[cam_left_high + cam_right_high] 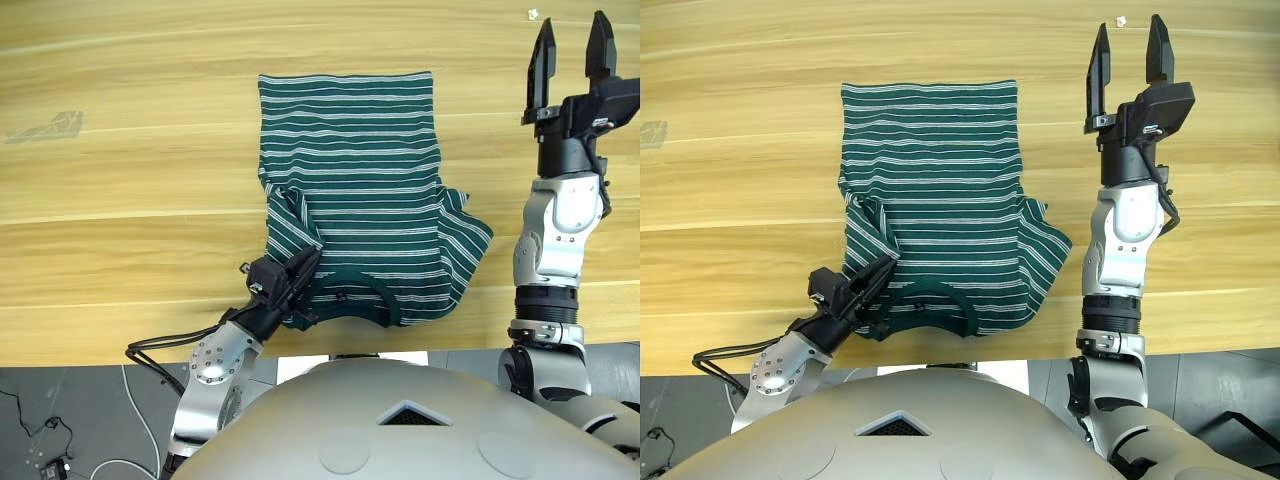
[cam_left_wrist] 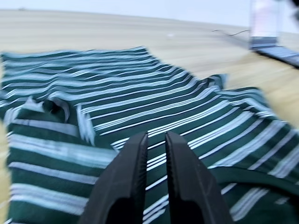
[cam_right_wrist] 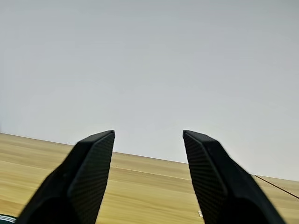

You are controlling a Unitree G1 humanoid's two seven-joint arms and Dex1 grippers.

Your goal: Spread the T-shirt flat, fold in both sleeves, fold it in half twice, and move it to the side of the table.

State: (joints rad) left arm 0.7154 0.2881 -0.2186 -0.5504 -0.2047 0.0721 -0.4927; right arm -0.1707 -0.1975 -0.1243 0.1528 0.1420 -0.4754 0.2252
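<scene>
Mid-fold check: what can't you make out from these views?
- Left gripper: shut over the T-shirt near the collar; whether it pinches cloth is hidden by the gripper itself.
- Shirt corner beneath it: covered in the eye views.
- White speck on the table, far right: too small to identify.
- Right wrist view: shirt cut off at the frame's edge.

You see your left gripper (image 2: 156, 136) with its two black fingers (image 2: 124, 186) drawn almost together, a thin slit between them, over the green striped T-shirt (image 2: 140, 88); one sleeve (image 2: 46, 149) lies folded in; wooden table (image 2: 196, 46) beyond it.
</scene>
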